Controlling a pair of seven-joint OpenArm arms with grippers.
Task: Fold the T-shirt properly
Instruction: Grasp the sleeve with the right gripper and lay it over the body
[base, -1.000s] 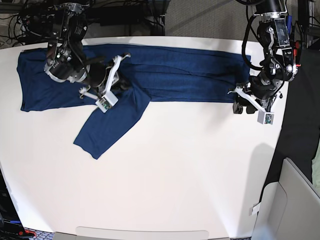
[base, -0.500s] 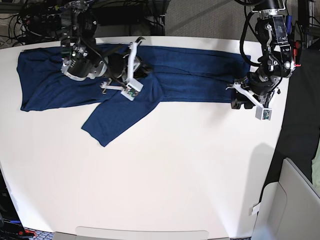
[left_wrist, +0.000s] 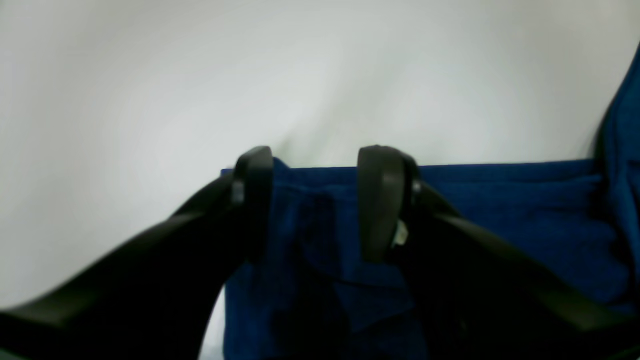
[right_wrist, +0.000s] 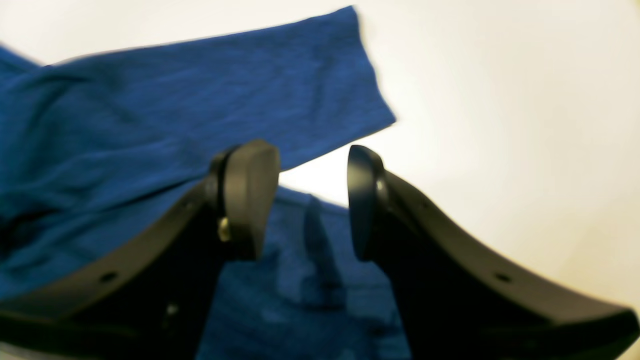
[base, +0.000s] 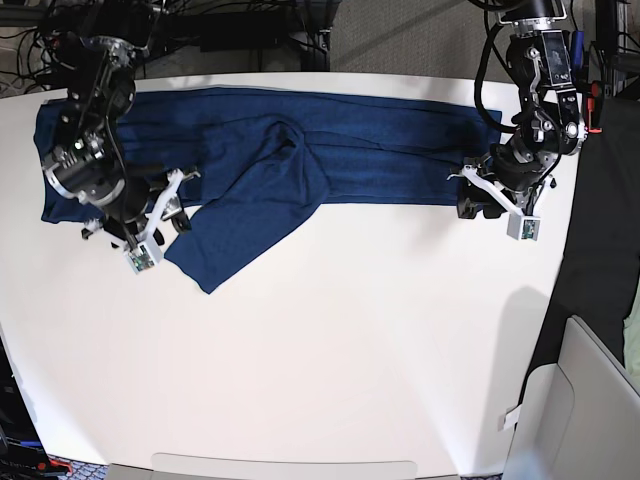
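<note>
The T-shirt (base: 380, 150) is a dark navy, thin heathered knit, plain, and it lies stretched in a long band across the far part of the white table (base: 380, 350). In the base view its left end sits near the table's left edge, its upper hem runs close to the far edge, and its right end stops a little short of the right edge. A sleeve (base: 245, 215) hangs out of the band on a slant toward the near side, ending in a blunt cuff on bare tabletop. Above it, the cloth is bunched into a raised fold near the band's middle; the rest lies fairly flat with long shallow creases.

At the left of the base view, the right gripper (base: 165, 215) hovers just beside the sleeve's cuff end, over the shirt's lower left edge. Its wrist camera shows its jaws standing apart, with nothing between them, and the sleeve (right_wrist: 210, 90) lying beyond the fingertips (right_wrist: 250, 195).

At the right, the left gripper (base: 480, 198) sits at the shirt's lower right corner. Its wrist view shows the jaws apart, straddling the blue hem (left_wrist: 320, 200) at the corner, not pinching it.

The whole near half of the table is bare white surface, wide open from left edge to right.
</note>
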